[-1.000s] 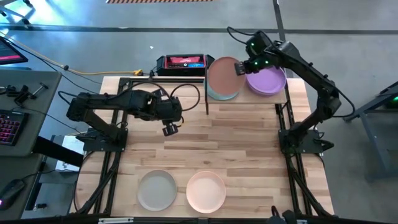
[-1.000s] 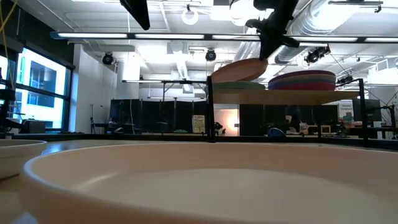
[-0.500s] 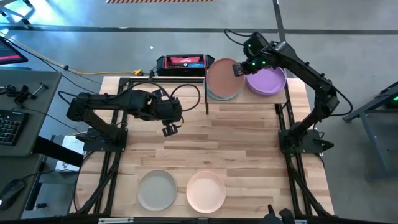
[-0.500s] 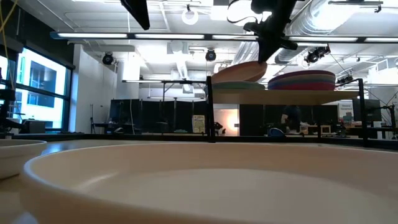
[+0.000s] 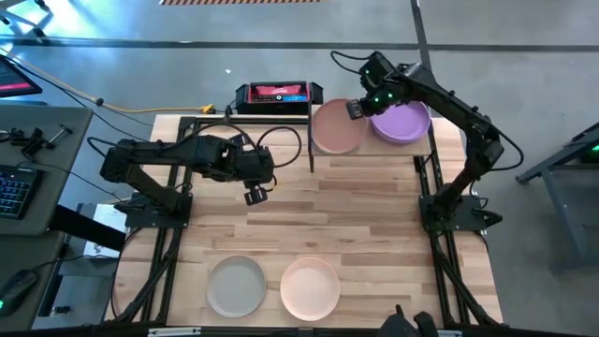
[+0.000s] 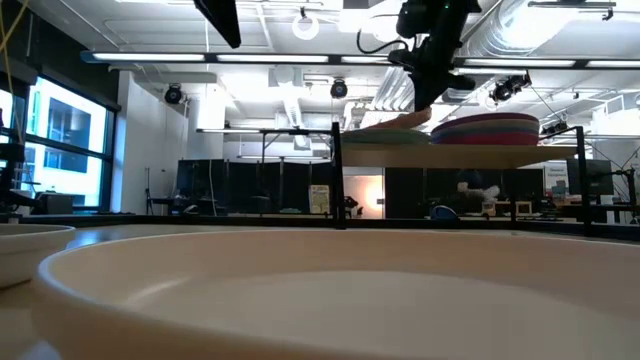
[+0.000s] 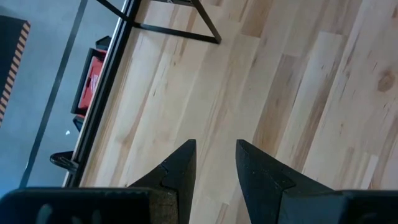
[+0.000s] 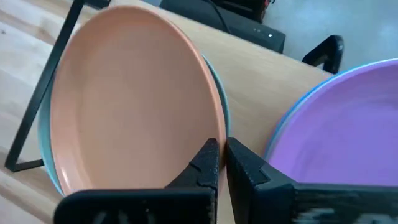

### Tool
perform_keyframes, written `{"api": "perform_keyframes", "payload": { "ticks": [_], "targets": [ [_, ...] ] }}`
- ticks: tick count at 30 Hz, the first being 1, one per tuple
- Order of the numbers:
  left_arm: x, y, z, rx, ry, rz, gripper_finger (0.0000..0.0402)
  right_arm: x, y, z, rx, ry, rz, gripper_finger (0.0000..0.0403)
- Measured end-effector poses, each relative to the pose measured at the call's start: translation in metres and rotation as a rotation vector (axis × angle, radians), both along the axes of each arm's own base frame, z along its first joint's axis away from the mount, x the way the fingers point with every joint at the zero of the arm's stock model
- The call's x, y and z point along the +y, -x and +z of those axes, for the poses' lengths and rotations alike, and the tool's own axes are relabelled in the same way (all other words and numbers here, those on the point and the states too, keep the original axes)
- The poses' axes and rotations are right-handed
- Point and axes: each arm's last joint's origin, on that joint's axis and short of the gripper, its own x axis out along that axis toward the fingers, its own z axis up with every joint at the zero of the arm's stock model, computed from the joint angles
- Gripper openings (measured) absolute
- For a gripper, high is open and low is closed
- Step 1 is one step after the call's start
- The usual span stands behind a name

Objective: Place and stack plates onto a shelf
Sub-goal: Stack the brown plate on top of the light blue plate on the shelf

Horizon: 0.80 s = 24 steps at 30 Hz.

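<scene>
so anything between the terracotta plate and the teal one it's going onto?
Nothing visible. The right claw pinches the terracotta plate by its rim, directly over the teal plate on the shelf.

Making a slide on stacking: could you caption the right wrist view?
Right gripper pinches the rim of the terracotta plate atop the teal plate on the shelf, beside the purple-topped stack.

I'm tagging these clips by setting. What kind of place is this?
Most likely a robotics lab or workshop, not a home. Exposed ceiling ducts and strip lights run overhead, a desk keyboard sits beside the wooden table, and two arms work at it, the right gripper at the shelf.
</scene>
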Motion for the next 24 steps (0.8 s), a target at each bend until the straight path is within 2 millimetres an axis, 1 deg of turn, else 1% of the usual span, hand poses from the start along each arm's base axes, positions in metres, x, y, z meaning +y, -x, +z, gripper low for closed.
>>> {"api": "perform_keyframes", "payload": {
  "ticks": [4, 12, 16, 20, 24],
  "targets": [
    [0.0, 0.0, 0.0, 0.002, -0.002, -0.004, 0.0102, -0.001, -0.002, -0.001, -0.014, -0.003, 0.014, 0.0012],
    [0.0, 0.0, 0.0, 0.005, -0.005, -0.011, 0.0102, -0.002, -0.001, -0.001, 0.027, 0.036, -0.004, 0.0074],
    [0.0, 0.0, 0.0, 0.006, -0.005, -0.011, 0.0102, -0.002, 0.0, -0.001, 0.032, 0.044, -0.004, 0.0093],
    [0.0, 0.0, 0.0, 0.005, -0.005, -0.011, 0.0102, 0.002, -0.005, -0.001, -0.039, -0.028, 0.07, 0.0096],
    [0.0, 0.0, 0.0, 0.003, -0.003, -0.005, 0.0102, 0.019, -0.017, -0.001, -0.118, -0.137, 0.208, 0.0097]
  ]
}}
